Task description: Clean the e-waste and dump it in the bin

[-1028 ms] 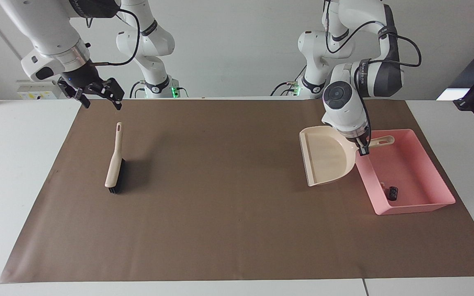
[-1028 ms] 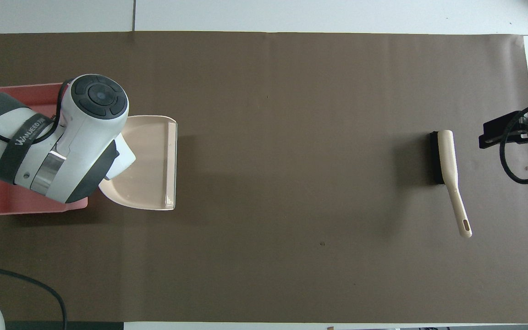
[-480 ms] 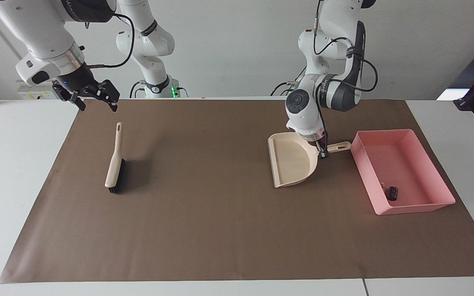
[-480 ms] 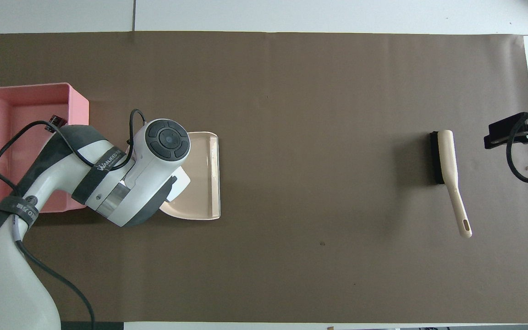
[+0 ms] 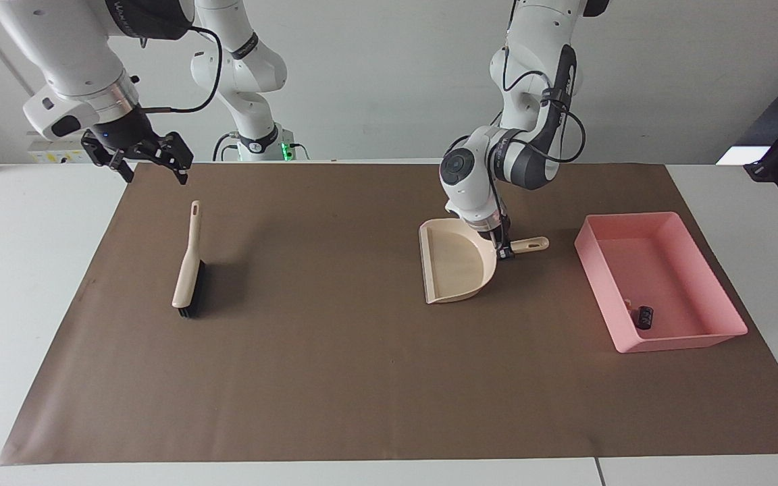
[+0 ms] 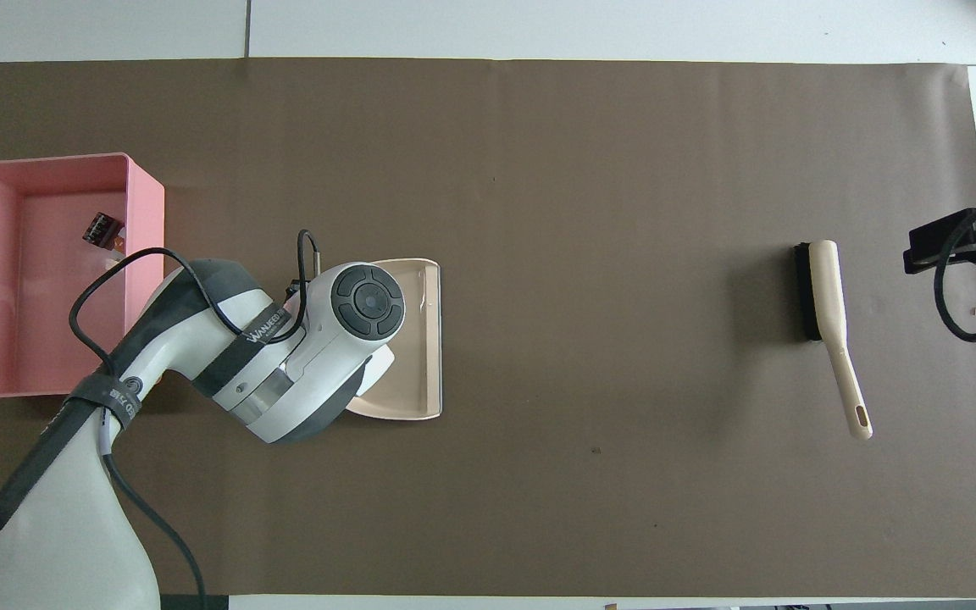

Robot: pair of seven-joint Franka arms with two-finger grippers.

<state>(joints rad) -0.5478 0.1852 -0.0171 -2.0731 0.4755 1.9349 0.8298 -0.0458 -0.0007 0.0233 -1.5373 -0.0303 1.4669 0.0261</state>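
Observation:
The pink bin (image 5: 679,341) sits at the left arm's end of the table, also in the overhead view (image 6: 145,220). In it lie the e-waste pieces: a small black block (image 5: 644,316), seen from above too (image 6: 102,229), and a tiny whitish piece (image 5: 629,304) beside it. My left gripper (image 5: 502,248) is shut on the handle of the beige dustpan (image 5: 456,266), which sits low at the brown mat beside the bin. From above, the wrist hides the gripper and only the pan's front (image 6: 420,339) shows. My right gripper (image 5: 154,174) is open and empty, raised over the mat's edge.
A beige hand brush with black bristles (image 5: 188,263) lies on the mat at the right arm's end, its handle pointing toward the robots; it also shows in the overhead view (image 6: 827,322). A brown mat (image 5: 335,378) covers the white table.
My left arm has carried the dustpan away from over the bin toward the middle of the table and lowered it. My right gripper has drifted slightly away from the brush.

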